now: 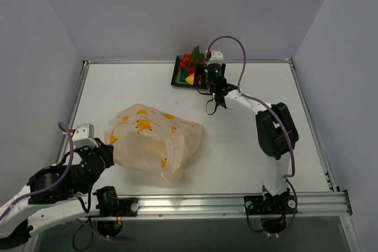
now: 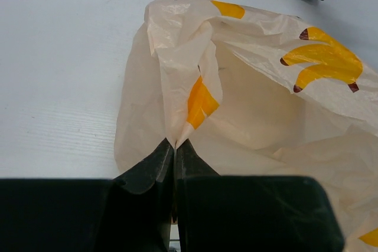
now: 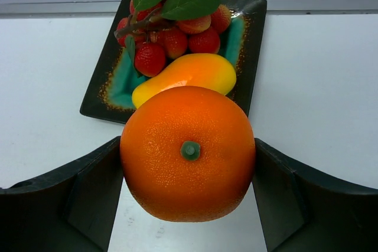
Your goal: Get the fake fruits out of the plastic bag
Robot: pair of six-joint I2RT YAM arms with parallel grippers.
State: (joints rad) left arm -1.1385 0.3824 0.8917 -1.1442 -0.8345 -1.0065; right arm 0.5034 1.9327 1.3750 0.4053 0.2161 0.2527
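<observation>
Right wrist view: right gripper point(image 3: 188, 159) clasps a glossy dimpled orange point(image 3: 177, 128) while left gripper point(image 2: 175, 146) pinches the crinkled plastic bag point(image 2: 266, 122).

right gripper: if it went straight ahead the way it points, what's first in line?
Likely the mango, at the near end of the tray, with the lychee cluster behind it. The right gripper, shut on the orange, points that way; height over the tray is unclear.
</observation>
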